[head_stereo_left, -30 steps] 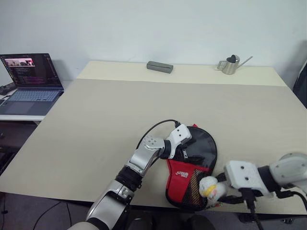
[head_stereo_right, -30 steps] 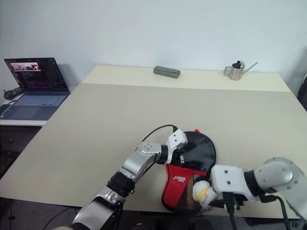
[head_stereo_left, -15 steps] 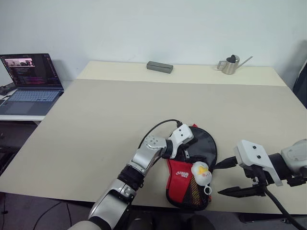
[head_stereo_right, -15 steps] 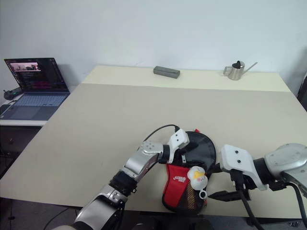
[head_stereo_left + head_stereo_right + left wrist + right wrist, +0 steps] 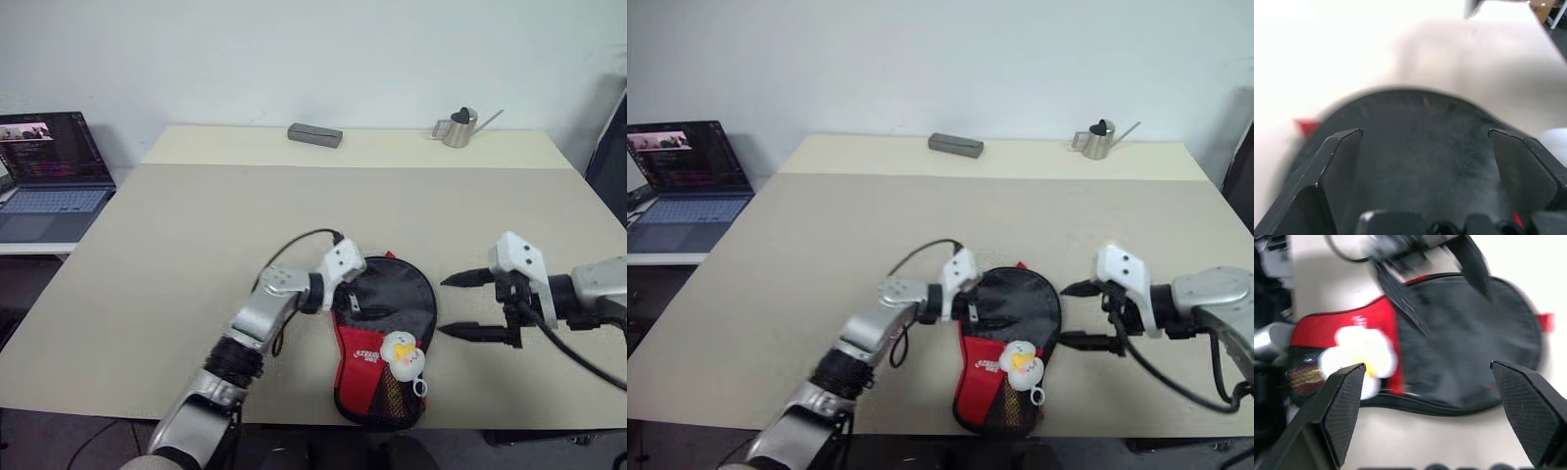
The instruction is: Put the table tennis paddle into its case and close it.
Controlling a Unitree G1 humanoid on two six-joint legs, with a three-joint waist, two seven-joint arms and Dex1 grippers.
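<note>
The case (image 5: 384, 345) lies flat at the near edge of the beige surface (image 5: 196, 235), its round black end pointing away from the robot and its red and mesh end toward the near edge. The white-and-yellow duck charm (image 5: 402, 352) rests on top of the red panel. The table tennis paddle itself cannot be made out; only the pouch's fabric is seen.

The left end effector (image 5: 355, 294) sits at the case's 10 o'clock edge, over the black round part, its fingers (image 5: 1334, 161) spread wide with the black fabric spanning the space between them in the left wrist view. Whether the tips touch the fabric cannot be told.

The right end effector (image 5: 458, 305) hovers at the case's 3 o'clock side, just beside the round end and apart from it, pointing toward the pouch. Its two black fingers (image 5: 1342, 401) stand wide apart and hold nothing; the right wrist view looks across at the case and the duck charm.

Along the surface's far edge, at 12 o'clock, lie a grey box (image 5: 314, 134) and a small metal watering can (image 5: 457, 127). An open laptop (image 5: 44, 162) sits on a side desk at 10 o'clock.
</note>
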